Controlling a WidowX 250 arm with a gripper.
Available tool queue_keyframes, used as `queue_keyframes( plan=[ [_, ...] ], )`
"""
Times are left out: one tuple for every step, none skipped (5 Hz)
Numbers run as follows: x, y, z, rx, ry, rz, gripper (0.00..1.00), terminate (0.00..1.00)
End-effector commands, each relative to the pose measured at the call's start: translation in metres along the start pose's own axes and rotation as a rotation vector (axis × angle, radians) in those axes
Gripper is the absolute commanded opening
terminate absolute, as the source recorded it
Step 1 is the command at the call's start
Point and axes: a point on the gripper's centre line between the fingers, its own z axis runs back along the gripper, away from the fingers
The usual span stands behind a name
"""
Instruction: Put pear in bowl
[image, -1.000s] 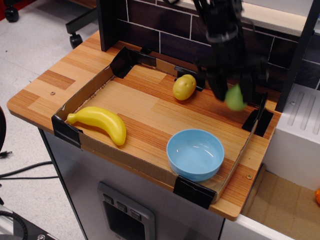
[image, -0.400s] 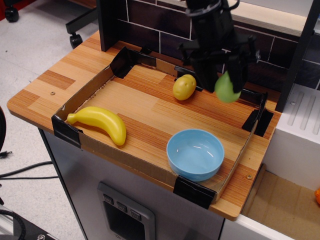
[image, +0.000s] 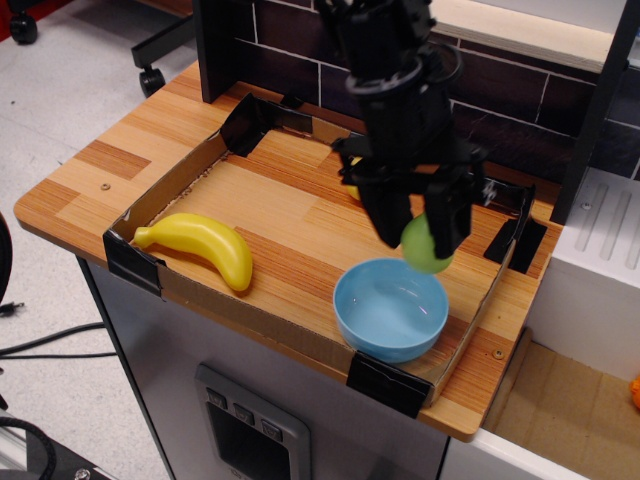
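Note:
The light-green pear (image: 422, 249) is held between the black fingers of my gripper (image: 420, 238), which is shut on it. It hangs just above the far rim of the light-blue bowl (image: 389, 308), which sits at the front right of the wooden tray and holds nothing. The black arm rises from the gripper toward the top of the view.
A yellow banana (image: 203, 245) lies at the front left of the tray. The yellow-brown lemon-like fruit (image: 352, 190) is mostly hidden behind my arm. Low cardboard walls with black corner brackets (image: 385, 384) ring the tray. A dark brick wall stands behind.
My gripper has carried the pear from the back right of the tray forward and left, to just above the bowl's far rim. My arm now covers the lemon-like fruit.

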Motion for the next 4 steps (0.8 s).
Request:
queue_keyframes(
  plan=[
    [0.001,0.014,0.01,0.037,-0.024,-0.049,0.0,0.0],
    [0.004,0.015,0.012,0.045,-0.003,-0.037,1.0,0.0],
    [0.005,0.013,0.024,0.021,-0.02,-0.042,1.0,0.0],
    [0.009,0.005,0.039,-0.007,-0.023,-0.02,1.0,0.0]
  ],
)
